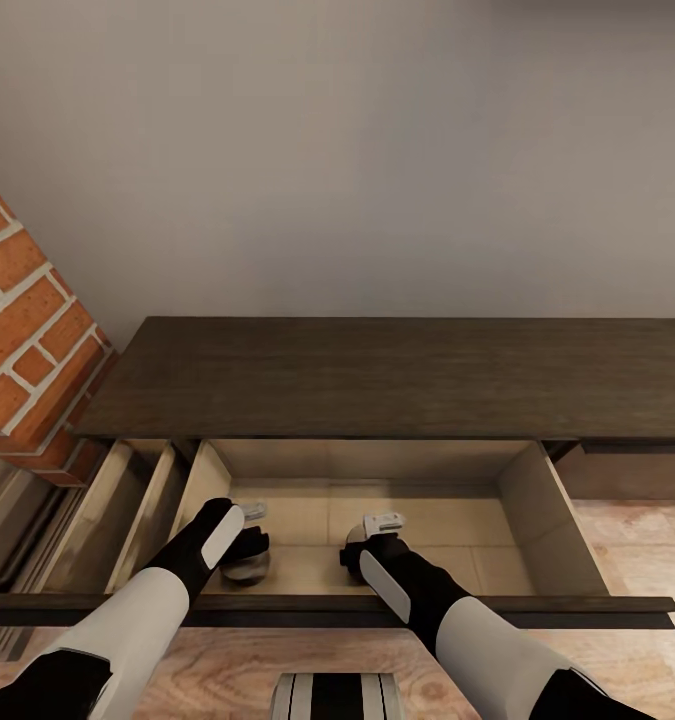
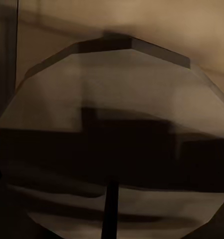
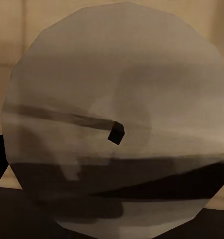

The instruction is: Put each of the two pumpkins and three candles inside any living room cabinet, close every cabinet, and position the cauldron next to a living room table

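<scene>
While both arms are reached down into the pulled-out drawer (image 1: 552,520) of the dark wooden cabinet (image 1: 397,375), much of what is held is covered by the wrists in the head view. Under the left pincer (image 1: 249,540) a rounded grey-tan candle (image 1: 245,565) can be partly made out, low over the pale drawer floor; whether it is touching the floor cannot be told. At the right pincer (image 1: 377,532) the object is hidden by the black wrist. A flat, many-sided candle top (image 3: 117,119) with a small dark wick is seen very close in the right wrist view, and a similar shadowed candle (image 2: 112,139) in the left wrist view. Neither pincer's fingers can be made out, so how each stands cannot be told. A brick column (image 1: 27,330) is cut off at the left edge.
</scene>
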Controlling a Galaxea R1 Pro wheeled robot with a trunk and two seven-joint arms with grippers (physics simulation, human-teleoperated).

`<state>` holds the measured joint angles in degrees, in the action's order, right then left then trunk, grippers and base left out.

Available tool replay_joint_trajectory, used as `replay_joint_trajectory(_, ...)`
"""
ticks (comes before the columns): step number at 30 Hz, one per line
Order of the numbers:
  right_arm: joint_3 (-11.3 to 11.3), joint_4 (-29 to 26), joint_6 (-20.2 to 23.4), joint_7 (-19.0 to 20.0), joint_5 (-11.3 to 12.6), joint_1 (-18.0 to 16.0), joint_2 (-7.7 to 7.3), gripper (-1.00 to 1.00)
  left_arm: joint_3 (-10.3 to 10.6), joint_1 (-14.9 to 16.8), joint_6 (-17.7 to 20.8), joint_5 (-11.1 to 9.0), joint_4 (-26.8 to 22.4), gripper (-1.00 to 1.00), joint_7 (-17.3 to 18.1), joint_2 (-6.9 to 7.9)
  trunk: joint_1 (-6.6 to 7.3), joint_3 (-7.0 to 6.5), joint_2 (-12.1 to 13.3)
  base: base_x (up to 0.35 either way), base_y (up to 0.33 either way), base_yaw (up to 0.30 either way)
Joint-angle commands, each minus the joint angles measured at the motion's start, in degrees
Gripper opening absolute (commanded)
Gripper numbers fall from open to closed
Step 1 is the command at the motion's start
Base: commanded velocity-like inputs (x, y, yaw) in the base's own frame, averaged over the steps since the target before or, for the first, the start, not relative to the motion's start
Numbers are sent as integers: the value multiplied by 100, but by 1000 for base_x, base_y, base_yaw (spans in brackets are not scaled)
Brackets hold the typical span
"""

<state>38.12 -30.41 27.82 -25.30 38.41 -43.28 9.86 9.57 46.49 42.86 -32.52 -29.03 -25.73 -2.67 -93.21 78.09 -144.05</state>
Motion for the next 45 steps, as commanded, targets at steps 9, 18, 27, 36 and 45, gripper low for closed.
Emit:
replay_joint_trajectory(9, 3, 96, -40, 36, 198, 5, 7, -100, 6, 1, 3, 9, 2, 100, 14, -5, -2, 1, 1, 0, 0, 0)
replay_joint_trajectory(18, 3, 446, -40, 413, 193, 5, 8, -100, -8, 1, -5, 9, 67, 100, 15, -1, -2, 1, 1, 0, 0, 0)
replay_joint_trajectory(27, 4, 472, -40, 473, 193, 3, 8, 100, -8, 1, -6, 9, 73, 100, 14, 0, -2, 1, 1, 0, 0, 0)
replay_joint_trajectory(36, 3, 456, -40, 473, 181, 7, 12, 100, -8, 1, -6, 9, 73, 100, 15, 3, -2, 1, 1, 0, 0, 0)
replay_joint_trajectory(45, 3, 396, -40, 470, 167, 4, 4, 100, -8, 1, -6, 9, 67, 100, 15, 1, -2, 1, 1, 0, 0, 0)
